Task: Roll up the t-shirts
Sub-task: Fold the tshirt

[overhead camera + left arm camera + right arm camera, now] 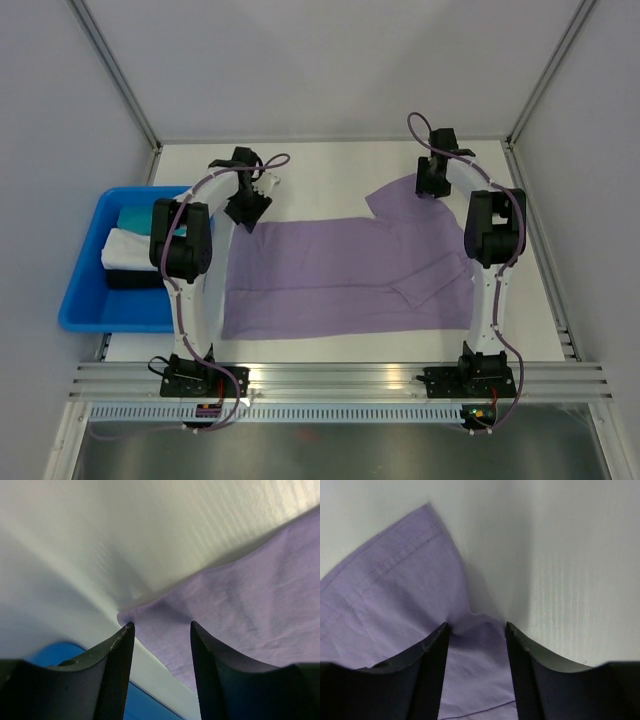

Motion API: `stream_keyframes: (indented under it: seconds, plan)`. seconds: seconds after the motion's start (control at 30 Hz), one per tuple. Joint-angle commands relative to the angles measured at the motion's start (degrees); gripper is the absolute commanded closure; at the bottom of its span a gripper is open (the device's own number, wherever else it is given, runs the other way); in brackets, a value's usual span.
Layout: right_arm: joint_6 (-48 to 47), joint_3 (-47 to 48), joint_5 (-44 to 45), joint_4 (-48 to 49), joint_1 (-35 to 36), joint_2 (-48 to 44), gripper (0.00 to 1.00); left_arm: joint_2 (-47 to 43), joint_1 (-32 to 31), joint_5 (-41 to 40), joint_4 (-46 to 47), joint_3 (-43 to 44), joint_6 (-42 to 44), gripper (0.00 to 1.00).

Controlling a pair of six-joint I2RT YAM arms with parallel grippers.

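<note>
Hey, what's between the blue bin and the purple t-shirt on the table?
In the top view, the left arm stands between the blue bin and the lavender t-shirt; apart from it, that strip of white table is bare.

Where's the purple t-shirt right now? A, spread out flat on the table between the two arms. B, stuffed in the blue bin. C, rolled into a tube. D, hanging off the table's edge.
A: the lavender t-shirt lies spread flat and unrolled on the white table, outside the blue bin.
</note>
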Motion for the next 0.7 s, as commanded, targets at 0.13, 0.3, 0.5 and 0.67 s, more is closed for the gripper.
stream_keyframes:
  seconds: [0.13, 0.3, 0.5, 0.67]
  plan:
    - [-1.48, -5.57, -2.05, 0.16, 0.01, -2.80, 0.74, -1.05, 0.57, 2.01, 1.12, 4.92, -4.61, 0.47]
    - [-1.83, -6.28, -0.03, 0.16, -0.08, -4.38, 0.87, -1.41, 1.36, 1.57, 1.20, 5.01, -5.41, 0.46]
    - [-1.65, -8.21, -0.38, 1.56, 0.01, -7.89, 0.89, 2.19, 2.24, 1.03, 0.41, 5.28, -3.57, 0.45]
    - [-1.48, -9.97, -0.03, 2.18, -0.08, -10.01, 0.90, 6.06, 2.59, 3.04, -2.48, 7.91, -2.42, 0.46]
